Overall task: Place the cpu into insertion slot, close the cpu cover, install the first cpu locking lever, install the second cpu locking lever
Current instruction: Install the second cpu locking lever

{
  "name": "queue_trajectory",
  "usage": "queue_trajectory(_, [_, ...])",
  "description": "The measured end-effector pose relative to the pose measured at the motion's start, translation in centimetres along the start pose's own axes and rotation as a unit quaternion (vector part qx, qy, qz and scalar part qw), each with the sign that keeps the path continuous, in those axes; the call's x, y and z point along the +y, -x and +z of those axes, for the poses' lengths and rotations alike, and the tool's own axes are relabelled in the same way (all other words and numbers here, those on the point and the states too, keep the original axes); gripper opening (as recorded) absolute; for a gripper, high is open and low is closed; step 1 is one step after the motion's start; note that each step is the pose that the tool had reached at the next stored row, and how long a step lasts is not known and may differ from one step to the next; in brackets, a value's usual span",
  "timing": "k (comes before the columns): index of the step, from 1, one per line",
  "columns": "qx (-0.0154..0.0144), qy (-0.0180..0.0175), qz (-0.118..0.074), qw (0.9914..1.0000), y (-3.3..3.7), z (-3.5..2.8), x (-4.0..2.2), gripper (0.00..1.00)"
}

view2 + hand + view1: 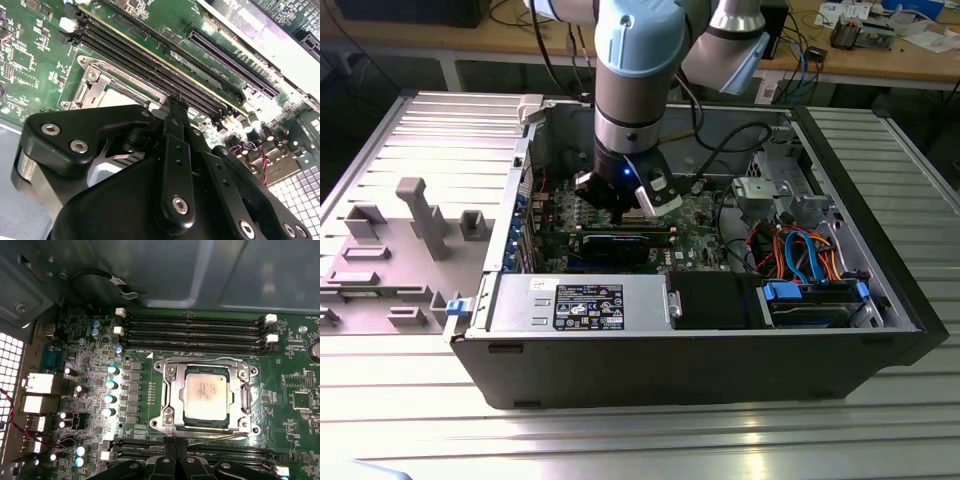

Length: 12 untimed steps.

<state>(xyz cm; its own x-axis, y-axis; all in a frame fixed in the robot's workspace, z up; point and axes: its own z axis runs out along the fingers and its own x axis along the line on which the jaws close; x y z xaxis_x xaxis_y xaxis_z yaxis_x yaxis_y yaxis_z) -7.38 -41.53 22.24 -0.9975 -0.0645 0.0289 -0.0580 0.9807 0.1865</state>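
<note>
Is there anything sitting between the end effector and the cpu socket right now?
Nothing visible does. In the first wrist view the end effector sits just beside the insertion slot, where the cpu already lies under the closed cpu cover. Only bare motherboard separates them.

The gripper (pixel 625 200) hangs low inside the open computer case (pixel 720 350), just above the green motherboard (pixel 295 420), hemmed by the case walls, with the black graphics card (pixel 620 243) just in front of it in the exterior view. Around the cpu cover (pixel 172 390), which lies flat about the cpu (pixel 206 394), the long memory slots (pixel 195 330) run close along one side and rows of upright capacitors (pixel 111 385) stand near another. Loose cables (pixel 800 250) crowd the case toward the exterior view's right.
</note>
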Motion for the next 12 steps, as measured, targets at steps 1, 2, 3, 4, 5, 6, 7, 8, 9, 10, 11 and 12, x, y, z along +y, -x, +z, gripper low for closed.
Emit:
queue_trajectory(1, [-0.0001,0.0023,0.0,1.0,-0.13,0.01,-0.03,0.11])
queue_trajectory(2, [-0.0002,0.0046,0.0,0.99999,-0.28,0.03,-0.04,0.11])
queue_trajectory(3, [-0.0004,0.0071,0.0,0.99997,-0.41,0.11,-0.05,0.11])
queue_trajectory(4, [-0.0005,0.008,0.0,0.99997,-0.47,0.19,-0.06,0.11])
queue_trajectory(5, [-0.0005,0.0086,0.0,0.99996,-0.51,0.27,-0.07,0.11])
queue_trajectory(6, [-0.0005,0.01,0.0,0.99995,-0.62,0.44,-0.1,0.11])
queue_trajectory(7, [-0.0008,0.0134,-0.001,0.99991,-0.73,0.59,-0.12,0.11])
queue_trajectory(8, [-0.0009,0.0149,-0.001,0.99989,-0.77,0.66,-0.13,0.11])
queue_trajectory(9, [-0.0009,0.016,-0.001,0.99987,-0.8,0.74,-0.14,0.11])
queue_trajectory(10, [-0.001,0.017,-0.001,0.99985,-0.83,0.81,-0.15,0.11])
queue_trajectory(11, [-0.001,0.0181,-0.001,0.99984,-0.85,0.88,-0.17,0.11])
queue_trajectory(12, [-0.0011,0.0193,-0.001,0.99981,-0.86,0.92,-0.18,0.11])
